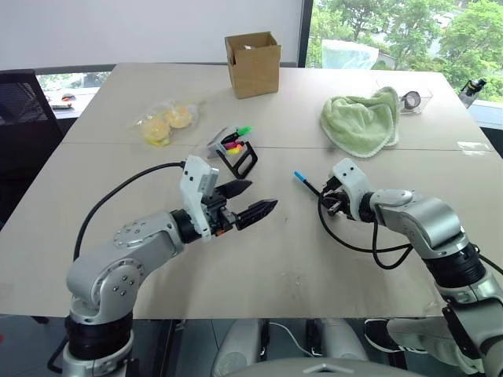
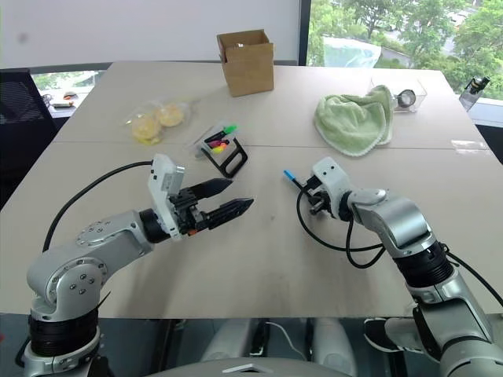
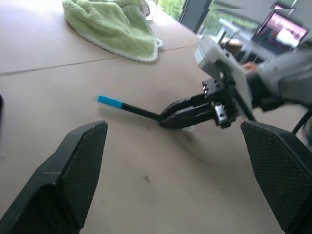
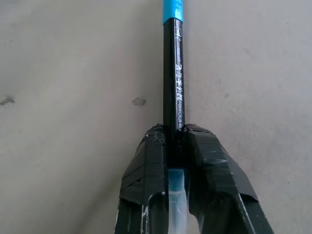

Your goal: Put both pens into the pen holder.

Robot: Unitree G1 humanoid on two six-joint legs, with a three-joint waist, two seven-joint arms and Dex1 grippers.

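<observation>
The blue-ended pen (image 4: 174,83) is clamped in the right gripper (image 1: 330,196), left gripper (image 1: 250,199) wide and empty; carrying to the pen holder (image 1: 237,157) is next.

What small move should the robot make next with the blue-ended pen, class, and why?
Probably lift it off the table. The right gripper is shut on the blue-ended pen, which lies low over the table, while the pen holder stands apart, nearer the open left gripper.

Glossy black pen (image 4: 174,87), matt tabletop (image 4: 73,73)
</observation>
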